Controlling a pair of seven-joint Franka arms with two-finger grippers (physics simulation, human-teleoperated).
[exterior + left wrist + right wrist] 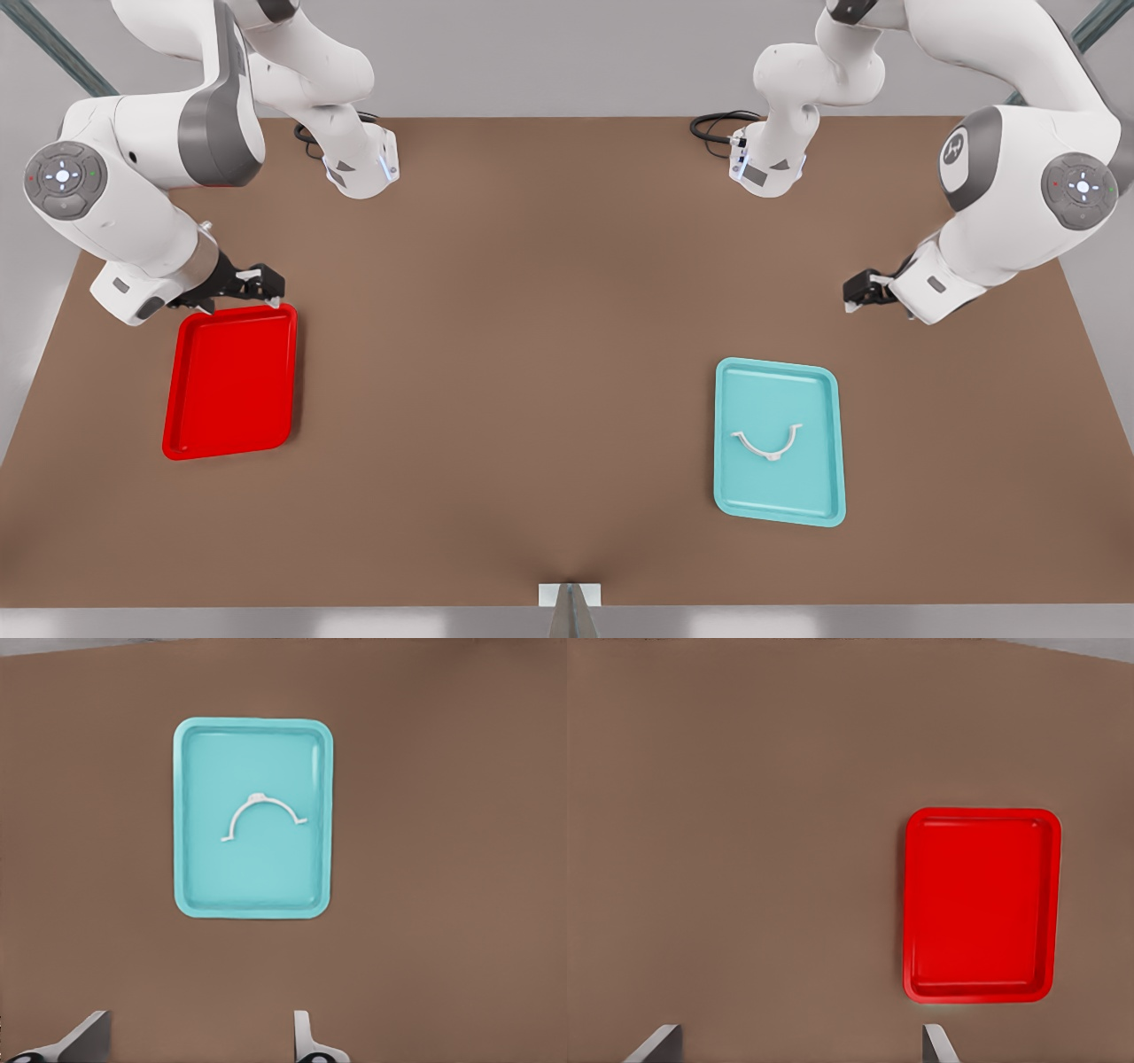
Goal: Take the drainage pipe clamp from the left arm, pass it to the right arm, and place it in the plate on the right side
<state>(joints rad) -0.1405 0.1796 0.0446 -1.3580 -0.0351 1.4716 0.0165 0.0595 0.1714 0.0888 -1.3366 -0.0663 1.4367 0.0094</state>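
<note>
1. Risk, closest to the left gripper [861, 291]: the drainage pipe clamp [767, 443] is thin and lies flat in the teal tray [780, 496]. It sits ahead of the gripper and well below it, nothing touching. A descent off the arc's line would likely land the fingers on the tray floor or nudge the clamp away instead of straddling it.
2. Risk, further out: the handover. A pinch at mid-arc probably leaves the right gripper [260, 282] little free plastic to take, so the clamp could drop onto the table [532, 354] between the arms.
3. Risk, furthest from the left gripper: the red plate [230, 381] lies right under and just in front of the right gripper, well apart from the clamp. A release too high may bounce the light clamp over the low rim.
4. Left gripper pose: hangs above bare table just short of the teal tray's near edge and looks down on it. In the left wrist view the gripper [199, 1041] is released, fingertips [89, 1036] wide apart, empty.
5. Right gripper pose: hovers over the red plate's near edge; this arm waits. In the right wrist view the gripper [797, 1045] is also released, fingertips [935, 1041] spread, nothing between them, and the red plate [979, 904] is empty.
</note>
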